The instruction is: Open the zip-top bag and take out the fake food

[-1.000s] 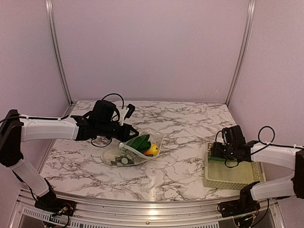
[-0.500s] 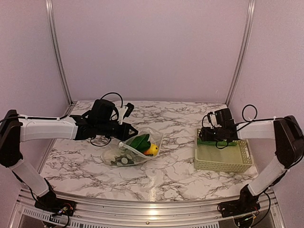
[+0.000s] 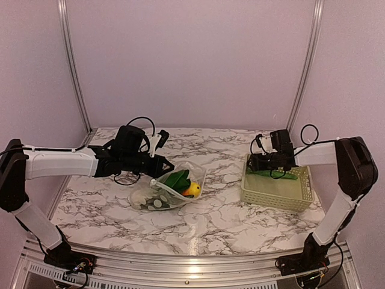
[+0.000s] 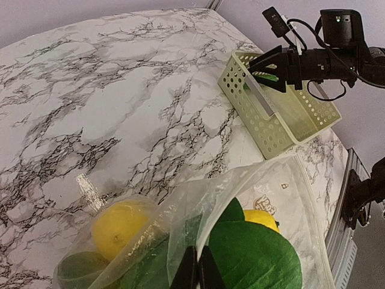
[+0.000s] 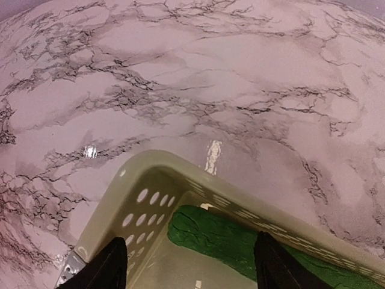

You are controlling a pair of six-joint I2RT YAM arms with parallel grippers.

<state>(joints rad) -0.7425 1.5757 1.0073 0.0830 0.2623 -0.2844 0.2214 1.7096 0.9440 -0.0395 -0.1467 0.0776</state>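
Clear dotted plastic zip-top bag (image 3: 150, 200): prob. limp, slick, grab at rim; L gripper (image 4: 197, 269) pinched shut on its film, R gripper (image 5: 189, 265) spread wide, empty.

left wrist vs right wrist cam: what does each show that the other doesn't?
Left wrist only: the zip-top bag pinched in the left gripper, green and yellow fake food inside, plus the right gripper from outside. Right wrist only: the inside corner of the basket close up, between that gripper's open fingers. Both: the basket, the green piece in it, the marble table.
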